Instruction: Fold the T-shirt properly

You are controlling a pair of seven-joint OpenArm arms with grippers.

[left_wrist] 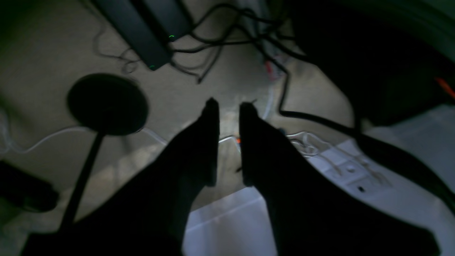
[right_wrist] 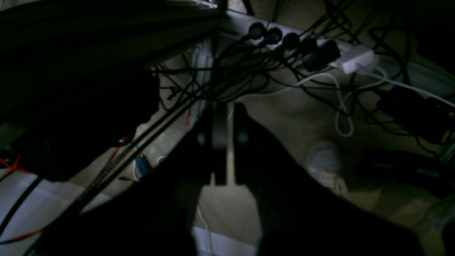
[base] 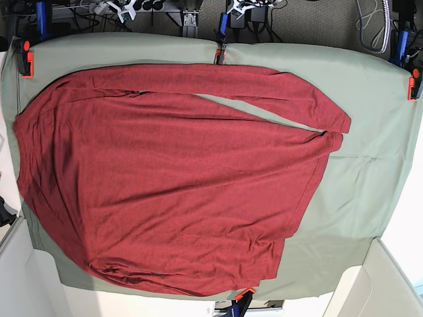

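The big brick-red knit T-shirt (base: pixel 172 178) lies spread across the sage-green cloth sheet (base: pixel 370 132), nowhere near me. My left gripper (left_wrist: pixel 229 105) and right gripper (right_wrist: pixel 227 106) both hang over carpet and cables, jaws slightly apart, holding nothing.

A sage-green cloth sheet (base: pixel 370 99) covers the desk, held by orange clamps (base: pixel 25 58) at its far corners and edges. Beneath, both wrist views show dim beige carpet (left_wrist: pixel 42 53) strewn with dark cables (left_wrist: pixel 213 39), a white power strip (right_wrist: pixel 341 57) and a round black stand base (left_wrist: pixel 106 103).
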